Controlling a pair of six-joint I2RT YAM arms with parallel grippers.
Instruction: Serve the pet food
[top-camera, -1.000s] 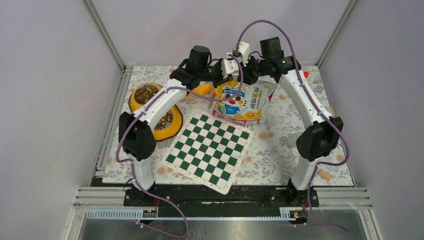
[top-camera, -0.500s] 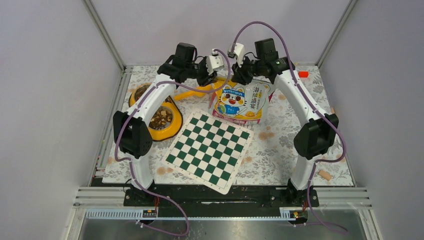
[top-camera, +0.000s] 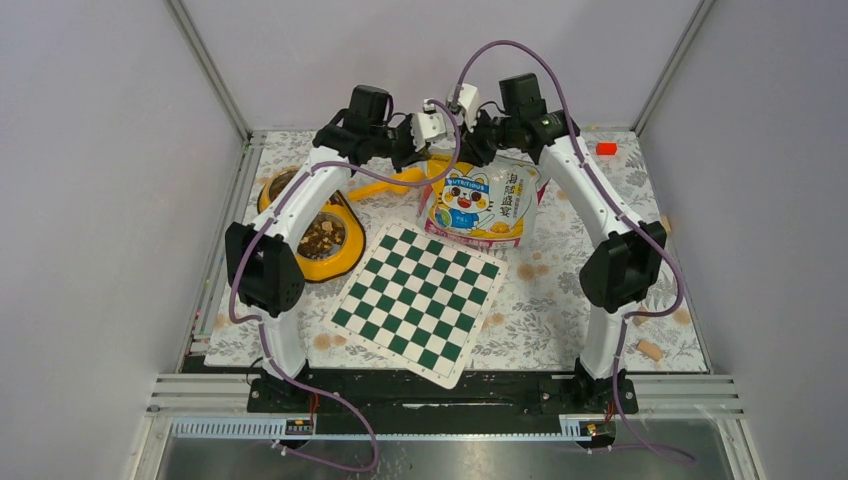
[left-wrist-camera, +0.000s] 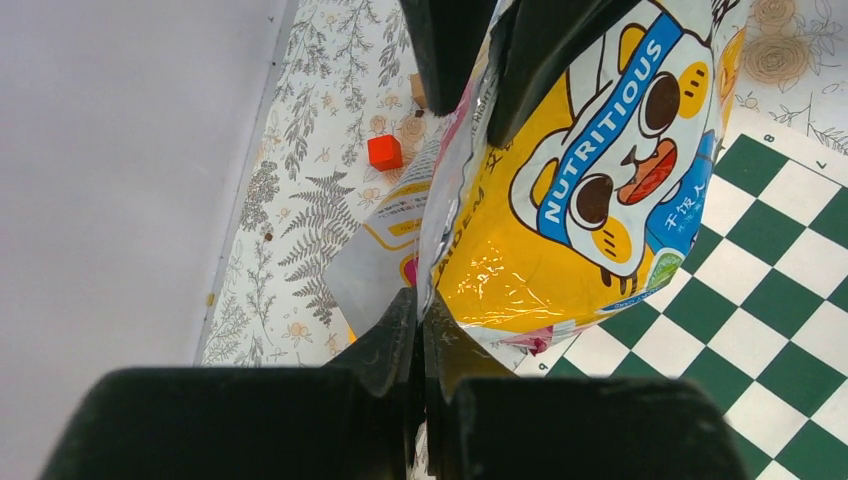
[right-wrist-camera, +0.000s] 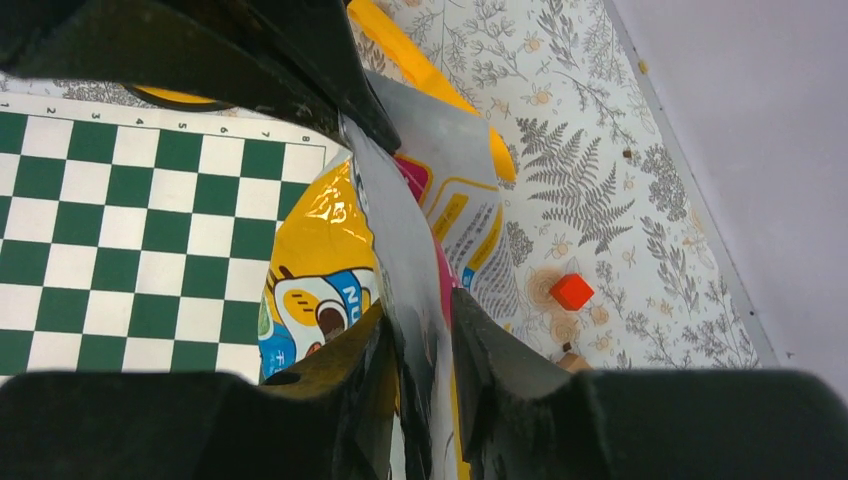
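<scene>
A: Where is the pet food (top-camera: 322, 238) seen?

B: Brown kibble is seen heaped in a steel bowl (top-camera: 338, 240) set in the yellow feeder (top-camera: 345, 262) at the left of the top view. What lies in the bag (top-camera: 487, 205) cannot be made out.

A: How is the bag placed?

B: It is stood at the upper centre of the desk (top-camera: 560, 300), printed face tilted toward the camera. Its lower edge is met by the far edge of the chessboard (top-camera: 420, 300).

A: And the left hand (left-wrist-camera: 421, 310)?

B: It is clenched on one silver side edge of the bag's top; in the left wrist view the film is pinched between the two dark fingers at the bottom of the frame.

A: The right hand (right-wrist-camera: 418, 310)?

B: The opposite top edge is not grasped by it; in the right wrist view the folded film is loose between its fingers. Both hands are brought close together at the upper centre of the top view.

A: Anything else?

B: A red cube (top-camera: 605, 148) is seen on the desk at the upper right, well apart from the bag.
</scene>
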